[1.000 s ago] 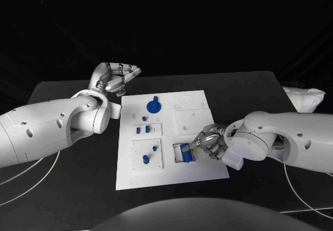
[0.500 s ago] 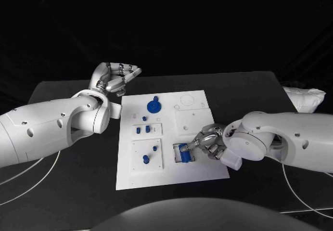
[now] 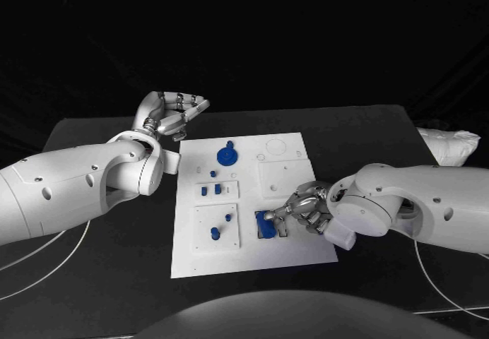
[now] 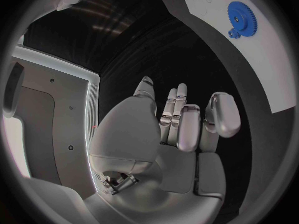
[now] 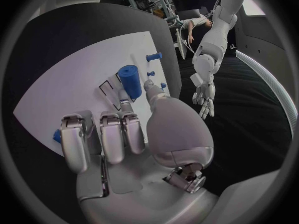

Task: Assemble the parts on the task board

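The blue cylinder (image 3: 267,224) has rolled a little toward the board's middle within its recess over the last second, and the right hand (image 3: 304,210) has shifted with it; everything else holds its place. Far left, the left hand (image 3: 173,111) stays raised above the table (image 3: 92,152) just beyond the task board's far left corner, its fingers curled in on nothing, well apart from every part. On the task board (image 3: 255,261), the blue gear (image 3: 225,155) sits near the far edge, with small blue pegs (image 3: 210,191) standing in the panel below it and another blue piece (image 3: 215,233) in the near-left panel. At the near-right recess the cylinder lies on its side, and the right hand's fingertips (image 3: 283,216) touch its right flank; the wrist view shows the thumb (image 5: 151,89) reaching toward the cylinder (image 5: 130,81) while the other fingers are loosely bent and hold nothing. The hand appears to be nudging rather than gripping. Seating or lifting this cylinder looks like the step in hand, with most of the assembly still ahead.
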`<action>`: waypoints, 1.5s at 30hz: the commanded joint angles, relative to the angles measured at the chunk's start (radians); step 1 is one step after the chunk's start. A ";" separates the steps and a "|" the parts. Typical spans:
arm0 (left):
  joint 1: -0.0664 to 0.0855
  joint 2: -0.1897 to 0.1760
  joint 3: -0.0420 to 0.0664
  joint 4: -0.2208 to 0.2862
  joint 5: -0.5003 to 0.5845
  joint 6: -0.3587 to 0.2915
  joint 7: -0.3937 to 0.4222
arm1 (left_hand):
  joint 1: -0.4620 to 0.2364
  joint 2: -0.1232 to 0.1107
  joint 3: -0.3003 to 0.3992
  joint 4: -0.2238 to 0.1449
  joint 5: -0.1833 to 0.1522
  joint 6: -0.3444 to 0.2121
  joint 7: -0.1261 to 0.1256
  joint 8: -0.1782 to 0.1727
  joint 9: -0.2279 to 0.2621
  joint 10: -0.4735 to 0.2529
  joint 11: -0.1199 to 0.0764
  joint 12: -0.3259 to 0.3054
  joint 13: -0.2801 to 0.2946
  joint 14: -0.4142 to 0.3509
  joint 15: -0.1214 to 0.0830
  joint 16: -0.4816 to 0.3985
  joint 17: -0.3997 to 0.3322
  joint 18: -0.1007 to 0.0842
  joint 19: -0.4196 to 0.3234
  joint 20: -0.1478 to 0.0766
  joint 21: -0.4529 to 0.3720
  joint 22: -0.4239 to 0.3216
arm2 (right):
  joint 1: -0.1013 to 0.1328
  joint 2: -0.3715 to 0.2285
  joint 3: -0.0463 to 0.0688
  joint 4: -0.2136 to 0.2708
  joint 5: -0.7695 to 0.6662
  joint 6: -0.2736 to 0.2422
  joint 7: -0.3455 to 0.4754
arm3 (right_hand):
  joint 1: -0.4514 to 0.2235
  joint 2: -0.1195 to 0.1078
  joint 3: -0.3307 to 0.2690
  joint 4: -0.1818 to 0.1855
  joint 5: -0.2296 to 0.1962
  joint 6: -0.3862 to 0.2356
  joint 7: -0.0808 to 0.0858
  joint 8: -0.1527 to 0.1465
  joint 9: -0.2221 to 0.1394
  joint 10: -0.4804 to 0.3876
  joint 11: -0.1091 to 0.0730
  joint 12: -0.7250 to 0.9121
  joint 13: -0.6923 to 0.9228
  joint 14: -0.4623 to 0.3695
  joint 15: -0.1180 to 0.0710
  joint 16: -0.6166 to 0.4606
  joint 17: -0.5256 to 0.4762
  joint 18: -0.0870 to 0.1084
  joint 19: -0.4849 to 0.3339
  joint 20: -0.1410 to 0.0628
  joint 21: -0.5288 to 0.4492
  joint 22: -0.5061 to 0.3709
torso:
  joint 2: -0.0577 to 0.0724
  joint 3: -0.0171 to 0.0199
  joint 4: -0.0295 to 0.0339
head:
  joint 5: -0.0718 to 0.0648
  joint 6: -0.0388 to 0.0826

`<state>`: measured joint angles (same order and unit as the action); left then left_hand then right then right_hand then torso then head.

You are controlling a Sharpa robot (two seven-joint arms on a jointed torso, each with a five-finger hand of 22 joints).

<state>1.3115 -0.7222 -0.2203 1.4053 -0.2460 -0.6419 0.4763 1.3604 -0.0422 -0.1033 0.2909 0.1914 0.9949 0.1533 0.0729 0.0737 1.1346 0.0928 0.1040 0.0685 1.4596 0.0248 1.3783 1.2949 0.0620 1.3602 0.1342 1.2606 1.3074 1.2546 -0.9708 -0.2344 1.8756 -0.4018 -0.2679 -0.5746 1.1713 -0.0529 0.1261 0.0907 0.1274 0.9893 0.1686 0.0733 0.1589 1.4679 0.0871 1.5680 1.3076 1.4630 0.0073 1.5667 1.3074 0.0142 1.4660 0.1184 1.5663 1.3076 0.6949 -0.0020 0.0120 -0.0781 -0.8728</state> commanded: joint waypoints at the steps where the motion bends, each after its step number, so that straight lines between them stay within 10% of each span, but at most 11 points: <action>1: 0.000 0.002 0.001 0.002 -0.003 0.016 0.004 | 0.001 0.012 -0.004 0.001 0.004 -0.004 0.001 -0.006 -0.002 -0.002 0.003 -0.007 -0.001 -0.005 0.001 -0.006 -0.001 0.011 -0.001 -0.003 -0.004 0.144 | -0.001 0.003 -0.001 0.000 -0.023 0.011 -0.003 | -0.013 0.000 -0.006 0.000 -0.005 -0.008 -0.002 0.000 -0.002 0.103 0.008 0.003 0.263 0.108 0.007 0.004 0.263 -0.014 0.105 0.004 0.004 0.263 | -0.001 0.0000 0.0002 | -0.001 0.000; 10: 0.000 0.003 0.001 0.001 -0.003 0.019 0.003 | 0.002 0.014 -0.005 0.001 0.005 -0.005 0.001 -0.006 -0.002 -0.001 0.003 -0.007 -0.001 -0.005 0.001 -0.007 -0.002 0.011 0.000 -0.003 -0.004 0.145 | -0.001 0.000 -0.001 0.003 -0.044 0.012 -0.004 | -0.017 0.000 -0.020 0.008 -0.015 -0.012 -0.001 0.002 -0.002 0.103 0.009 0.003 0.263 0.108 0.006 0.004 0.263 -0.014 0.105 0.004 0.004 0.263 | 0.000 0.0005 -0.0007 | 0.000 0.000; 17: 0.000 0.002 0.001 0.001 -0.003 0.021 0.003 | 0.002 0.014 -0.005 0.001 0.005 -0.005 0.001 -0.006 -0.002 -0.001 0.003 -0.007 -0.001 -0.005 0.001 -0.007 -0.002 0.011 0.000 -0.003 -0.004 0.145 | -0.001 -0.017 -0.001 0.019 -0.107 -0.030 0.030 | -0.019 0.023 -0.066 0.041 -0.046 0.064 -0.044 0.116 0.079 0.103 -0.029 0.003 0.263 0.108 -0.026 0.004 0.263 -0.013 0.102 -0.023 0.000 0.262 | 0.000 0.0010 -0.0016 | -0.001 0.000; 20: 0.000 0.002 0.001 0.001 -0.003 0.023 0.003 | 0.002 0.014 -0.005 0.001 0.005 -0.005 0.001 -0.006 -0.002 -0.001 0.003 -0.007 -0.001 -0.005 0.001 -0.007 -0.002 0.011 0.000 -0.003 -0.004 0.145 | -0.001 -0.030 -0.001 0.033 -0.160 -0.045 0.046 | -0.013 0.031 -0.092 0.052 -0.064 0.047 -0.055 0.182 0.145 0.103 -0.040 0.003 0.263 0.108 -0.038 0.004 0.263 -0.012 0.100 -0.035 -0.002 0.261 | 0.001 0.0009 -0.0018 | -0.001 0.000; 21: 0.000 0.002 0.001 0.001 -0.003 0.023 0.003 | 0.002 0.014 -0.005 0.001 0.005 -0.005 0.001 -0.006 -0.002 -0.001 0.003 -0.007 -0.001 -0.005 0.001 -0.007 -0.002 0.011 0.000 -0.003 -0.004 0.145 | -0.001 -0.035 -0.001 0.039 -0.180 -0.048 0.050 | 0.011 0.031 -0.140 0.064 -0.073 -0.056 -0.069 0.294 0.279 0.103 -0.051 0.003 0.263 0.108 -0.056 0.004 0.263 -0.012 0.099 -0.051 -0.004 0.260 | 0.000 0.0009 -0.0020 | 0.000 0.000; 28: 0.000 0.003 0.001 0.000 -0.003 0.027 0.001 | 0.002 0.014 -0.005 0.001 0.005 -0.005 0.001 -0.006 -0.002 -0.001 0.003 -0.007 -0.001 -0.005 0.001 -0.007 -0.002 0.011 0.000 -0.003 -0.004 0.145 | 0.012 -0.070 -0.001 0.070 -0.251 -0.047 0.060 | 0.025 0.067 -0.208 0.118 -0.064 -0.148 -0.084 0.547 0.557 0.103 -0.067 0.003 0.263 0.108 -0.061 0.004 0.263 -0.011 0.096 -0.058 -0.009 0.258 | 0.000 -0.0002 -0.0013 | -0.002 0.000; 34: 0.000 0.005 0.001 -0.002 -0.003 0.030 0.000 | 0.003 0.015 -0.005 0.001 0.005 -0.005 0.001 -0.005 -0.002 -0.001 0.003 -0.007 -0.001 -0.005 0.001 -0.007 -0.002 0.011 0.000 -0.003 -0.004 0.145 | 0.021 -0.082 -0.001 0.076 -0.244 0.063 0.015 | 0.024 0.090 -0.244 0.150 -0.077 -0.171 -0.109 0.679 0.720 0.103 -0.085 0.003 0.263 0.108 -0.075 0.004 0.263 -0.009 0.093 -0.072 -0.014 0.256 | -0.001 0.0003 -0.0009 | -0.003 0.000; 45: 0.000 0.007 0.001 -0.003 -0.006 0.032 -0.001 | 0.003 0.015 -0.005 0.001 0.005 -0.005 0.001 -0.005 -0.002 -0.001 0.003 -0.007 -0.001 -0.005 0.001 -0.007 -0.002 0.011 0.000 -0.003 -0.004 0.145 | 0.022 -0.070 -0.001 0.068 -0.209 0.217 -0.041 | 0.015 0.107 -0.266 0.169 -0.077 -0.181 -0.119 0.726 0.798 0.103 -0.099 0.003 0.263 0.108 -0.083 0.004 0.263 -0.009 0.094 -0.080 -0.014 0.257 | 0.000 -0.0002 -0.0005 | -0.006 0.000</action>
<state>1.3115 -0.7173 -0.2203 1.4011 -0.2465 -0.6269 0.4719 1.3645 -0.0381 -0.1033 0.2909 0.1914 0.9950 0.1533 0.0729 0.0732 1.1346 0.0928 0.1040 0.0685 1.4596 0.0248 1.3783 1.2940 0.0620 1.3602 0.1342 1.2607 1.3073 1.2769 -1.0416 -0.2351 1.9452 -0.6154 -0.1412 -0.5831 1.1885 0.0460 -0.1352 0.2607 0.0538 0.8110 0.0563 0.7934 0.9557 1.4661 -0.0043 1.5680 1.3077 1.4631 -0.0683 1.5667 1.3073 0.0141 1.4661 0.0428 1.5576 1.3073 0.6943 -0.0015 0.0115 -0.0830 -0.8728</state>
